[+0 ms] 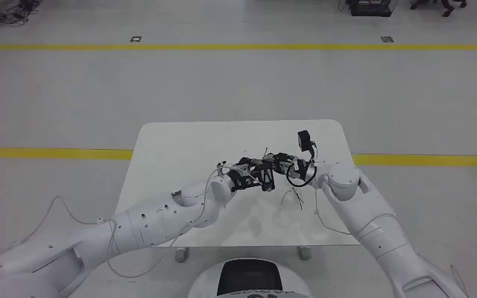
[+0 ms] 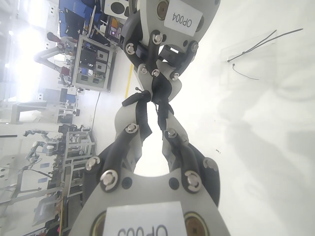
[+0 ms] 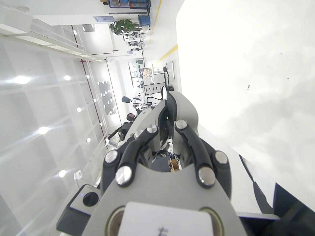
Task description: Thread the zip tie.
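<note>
Left gripper (image 2: 148,98) was closing, tip to tip with right gripper clamped on the zip tie (image 2: 139,89); misalignment between jaws risked tail missing head

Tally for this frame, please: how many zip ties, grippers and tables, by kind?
Loose zip ties on the table: 3
Held zip tie at the meeting gripper tips: 1
Grippers: 2, left gripper and right gripper
Table: 1
Total: 7
</note>
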